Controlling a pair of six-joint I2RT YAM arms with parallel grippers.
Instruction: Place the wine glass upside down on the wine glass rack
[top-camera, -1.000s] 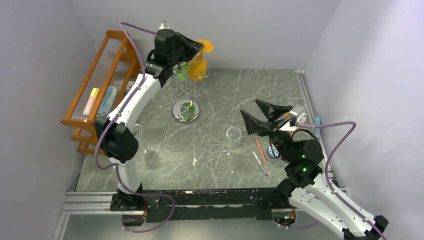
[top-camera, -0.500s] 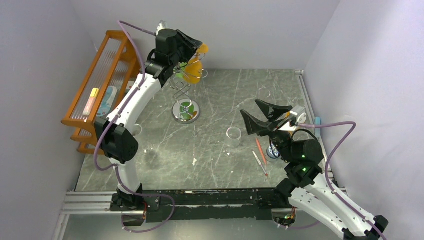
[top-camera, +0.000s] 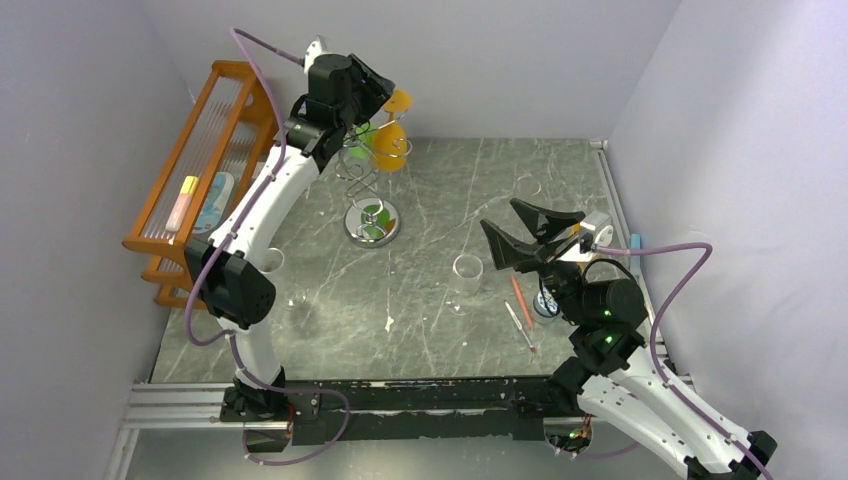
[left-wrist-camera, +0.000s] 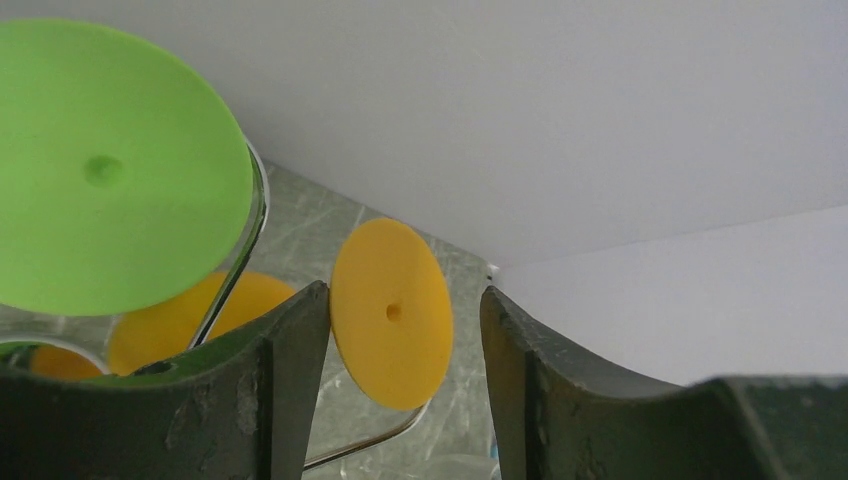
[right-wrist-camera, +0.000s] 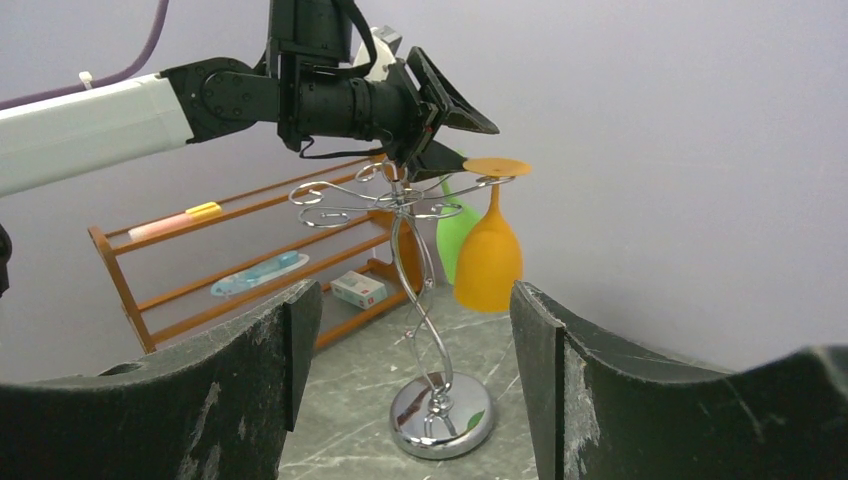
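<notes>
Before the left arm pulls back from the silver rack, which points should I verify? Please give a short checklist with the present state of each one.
1. The orange wine glass hangs upside down, its foot resting on a hook arm of the wine glass rack: ok.
2. The left gripper has its jaws open: ok.
3. Both jaws are free of the glass foot: cannot tell; in the left wrist view one edge of the foot is very close to a jaw.
4. The rack stands upright on its round base: ok.
5. The green glass does not touch the orange one: cannot tell; they overlap in the views.
6. The right gripper is open and far from the rack: ok.
</notes>
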